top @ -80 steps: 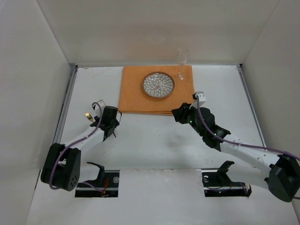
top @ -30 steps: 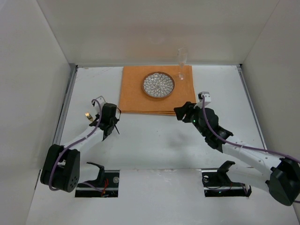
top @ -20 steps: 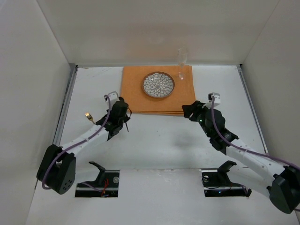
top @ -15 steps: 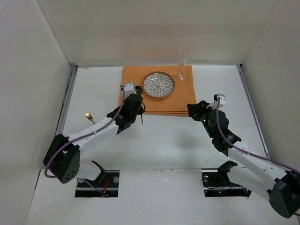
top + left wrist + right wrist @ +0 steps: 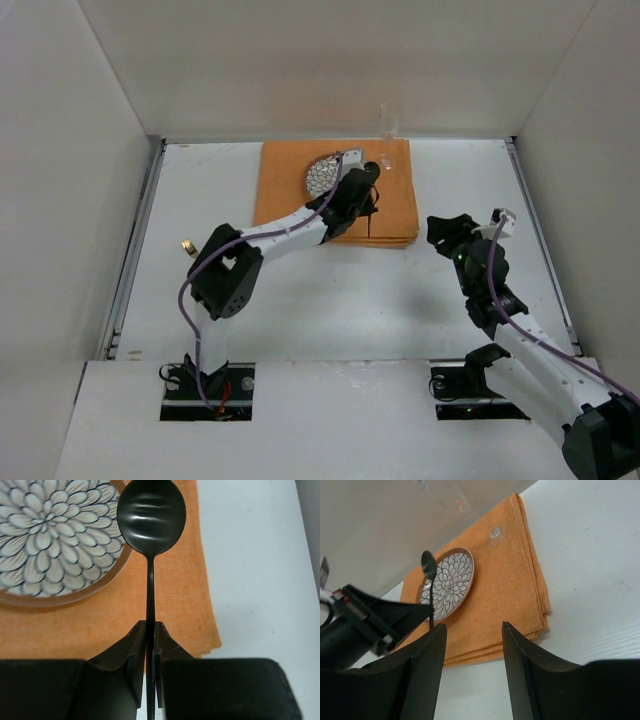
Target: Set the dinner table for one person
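Observation:
My left gripper [image 5: 150, 625] is shut on the thin handle of a black spoon [image 5: 151, 520]. It holds the spoon above the orange placemat [image 5: 390, 205], the bowl reaching over the right rim of the flower-patterned plate [image 5: 55, 535]. In the top view the left gripper [image 5: 362, 203] sits just right of the plate [image 5: 322, 175]. My right gripper [image 5: 474, 627] is open and empty over the white dinner table [image 5: 330, 300], off the placemat's right front corner [image 5: 540, 615]. The right wrist view also catches the spoon [image 5: 428, 565] beside the plate [image 5: 447, 582].
A clear stemmed glass [image 5: 387, 130] stands at the placemat's back right corner. A small gold fork [image 5: 187, 245] lies on the table far left. White walls enclose the table on three sides.
The left arm has swung from the table's left side across to the placemat, carrying the spoon up beside the plate. The right arm has drawn back to the right, off the placemat.

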`<state>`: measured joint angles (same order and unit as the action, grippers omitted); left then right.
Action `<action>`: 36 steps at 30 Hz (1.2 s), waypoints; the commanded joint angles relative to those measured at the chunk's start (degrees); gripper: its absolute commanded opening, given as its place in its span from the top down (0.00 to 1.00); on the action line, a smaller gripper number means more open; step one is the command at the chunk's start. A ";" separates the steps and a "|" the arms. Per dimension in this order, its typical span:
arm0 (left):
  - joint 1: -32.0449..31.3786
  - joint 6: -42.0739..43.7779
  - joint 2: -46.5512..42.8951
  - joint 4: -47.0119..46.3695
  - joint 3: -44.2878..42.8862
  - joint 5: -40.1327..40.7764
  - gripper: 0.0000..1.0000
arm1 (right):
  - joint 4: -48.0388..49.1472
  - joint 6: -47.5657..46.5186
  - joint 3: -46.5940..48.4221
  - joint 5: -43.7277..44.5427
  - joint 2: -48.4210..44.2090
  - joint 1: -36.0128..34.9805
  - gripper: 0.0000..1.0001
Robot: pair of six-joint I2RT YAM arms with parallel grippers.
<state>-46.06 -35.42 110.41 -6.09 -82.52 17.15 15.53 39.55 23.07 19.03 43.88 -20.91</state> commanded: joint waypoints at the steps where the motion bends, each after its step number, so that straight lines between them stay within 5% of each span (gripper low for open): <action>1: -0.03 -0.97 4.18 -1.65 -8.43 -2.29 1.00 | 1.78 1.41 -0.31 -0.66 -0.02 0.39 0.46; 11: 0.49 -3.69 22.02 -1.65 -27.24 -3.70 1.00 | 1.96 1.85 -1.10 -0.04 -1.69 0.65 0.46; 18: 0.50 -3.96 27.66 -1.03 -32.35 -4.05 0.99 | 2.31 1.85 -0.75 -0.48 -0.28 0.39 0.46; 24: -0.12 -3.60 27.58 -1.91 -30.60 -1.59 0.79 | 2.40 1.85 -0.75 -0.57 -0.28 0.39 0.46; 29: -0.21 -3.70 24.86 -3.22 -27.70 -1.24 0.73 | 2.40 1.85 -0.83 -0.57 -0.72 0.39 0.46; 36: -0.56 -1.68 6.60 -11.57 -8.57 -1.24 0.67 | 2.40 1.85 -0.84 -0.57 -0.73 0.39 0.51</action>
<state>-46.41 -38.54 130.32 -10.87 -96.31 15.38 15.49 40.97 21.91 19.00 43.79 -20.64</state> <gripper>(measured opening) 0.328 0.504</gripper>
